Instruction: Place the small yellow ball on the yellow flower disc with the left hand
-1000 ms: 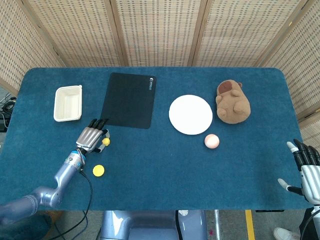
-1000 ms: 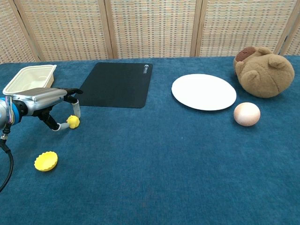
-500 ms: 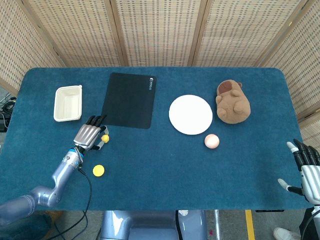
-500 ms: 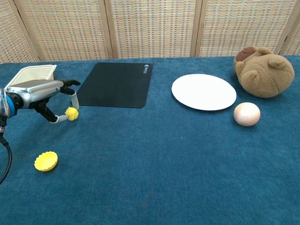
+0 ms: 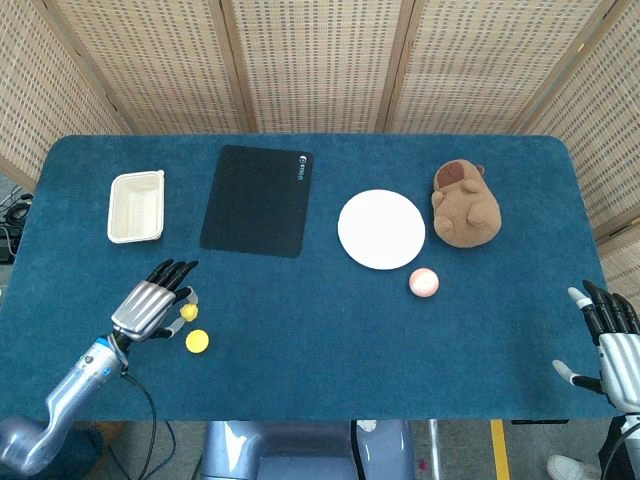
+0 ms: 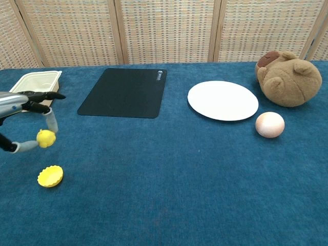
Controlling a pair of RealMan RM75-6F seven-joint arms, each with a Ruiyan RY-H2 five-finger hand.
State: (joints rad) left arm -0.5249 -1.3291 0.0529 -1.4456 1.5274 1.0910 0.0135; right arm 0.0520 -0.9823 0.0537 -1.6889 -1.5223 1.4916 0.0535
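The small yellow ball [image 6: 45, 138] is pinched between the thumb and a finger of my left hand [image 5: 150, 302], lifted above the blue cloth; in the head view the ball [image 5: 188, 313] shows at the hand's right edge. The yellow flower disc [image 5: 197, 341] lies on the cloth just below and to the right of the ball, and in the chest view the disc [image 6: 50, 176] sits under the ball. My left hand [image 6: 25, 110] is partly cut off by the left edge in the chest view. My right hand [image 5: 612, 330] stays at the table's right edge, fingers spread and holding nothing.
A cream tray [image 5: 135, 207] stands at the back left beside a black mat [image 5: 255, 200]. A white plate [image 5: 381, 229], a pale ball [image 5: 424, 283] and a brown plush toy [image 5: 465, 207] lie on the right half of the blue table [image 5: 320, 340].
My left hand has lifted the yellow ball and carried it back towards the robot and leftwards, ending close above the flower disc. The right hand has stayed put.
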